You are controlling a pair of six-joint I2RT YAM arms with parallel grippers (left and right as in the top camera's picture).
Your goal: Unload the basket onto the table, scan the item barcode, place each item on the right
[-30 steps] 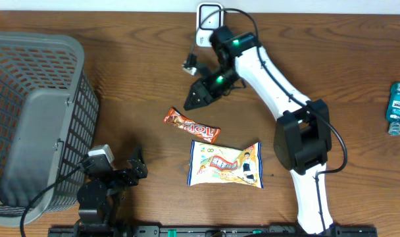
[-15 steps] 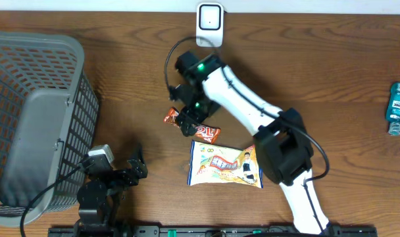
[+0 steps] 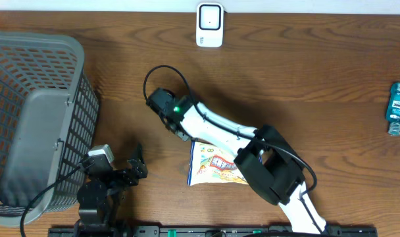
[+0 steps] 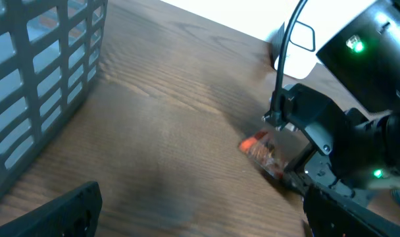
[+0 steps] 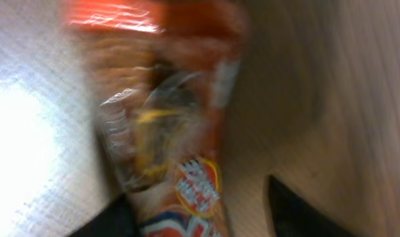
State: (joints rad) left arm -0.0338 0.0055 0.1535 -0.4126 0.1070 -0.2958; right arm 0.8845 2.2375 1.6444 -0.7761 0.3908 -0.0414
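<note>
The fingers (image 5: 299, 210) of your right gripper (image 5: 203, 220) show as dark blurs flanking the orange candy bar (image 5: 167, 131). The bar lies on the table (image 3: 318, 66), seemingly near the snack bag (image 3: 210, 164). The picture is too smeared to tell whether they clamp it or only straddle it. If you lift on a loose hold, the slick wrapper may slip or twist, turning the barcode away from the scanner (image 3: 209, 25) at the far edge. From overhead the arm covers the bar entirely, and no barcode is readable anywhere. Your left gripper (image 3: 137, 164) rests wide open and empty beside the basket (image 3: 29, 99).
</note>
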